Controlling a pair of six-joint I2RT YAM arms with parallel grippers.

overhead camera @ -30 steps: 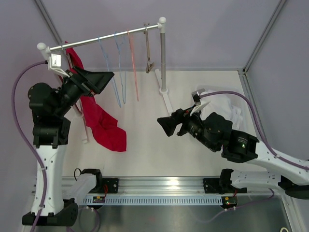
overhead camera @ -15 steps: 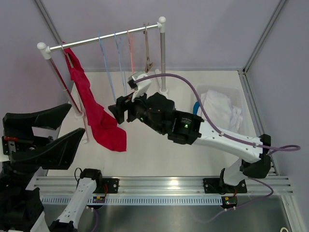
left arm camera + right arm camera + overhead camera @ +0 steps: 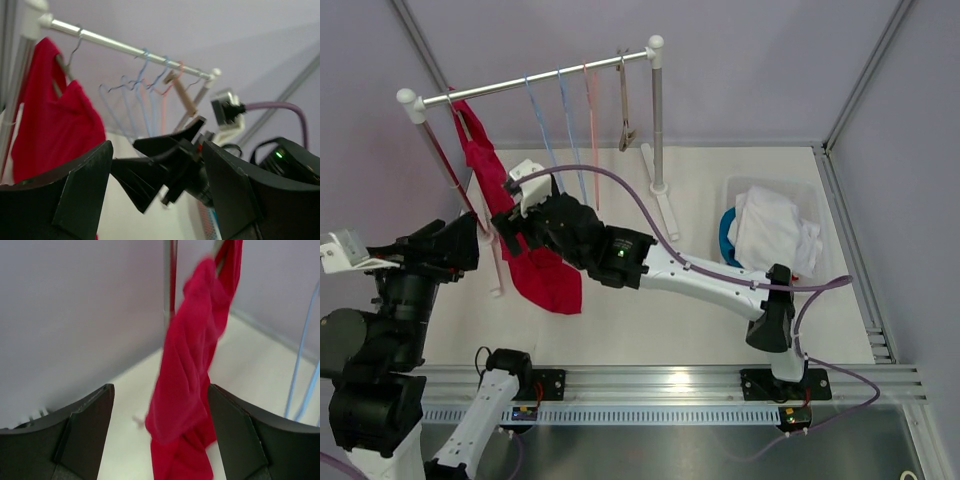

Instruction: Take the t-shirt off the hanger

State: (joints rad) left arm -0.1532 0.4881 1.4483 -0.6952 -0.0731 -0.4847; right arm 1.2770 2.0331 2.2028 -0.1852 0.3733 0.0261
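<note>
1. two sets of jaws are pointed towards the red t-shirt, which is hung on its hanger at the left end of the rail.
2. the left jaws are spread wide, and nothing is gripped between the fingers.
3. the t-shirt is found ahead of the left jaws and off to their left, well apart from them.
4. the right jaws are likewise opened wide, and nothing is held between their fingers.
5. from the right wrist, the t-shirt is seen straight ahead of the right jaws, lined up with the gap and near, but not touched.
6. from the left wrist, the right jaws are seen directly ahead of the left jaws, apart from them.
7. empty wire hangers and a wooden hanger are hung further along the rail, to the right of the right jaws.
8. a tub of white clothes is set on the surface, well behind the right jaws.
9. whether the t-shirt's lower edge is touching the surface cannot be told.
</note>
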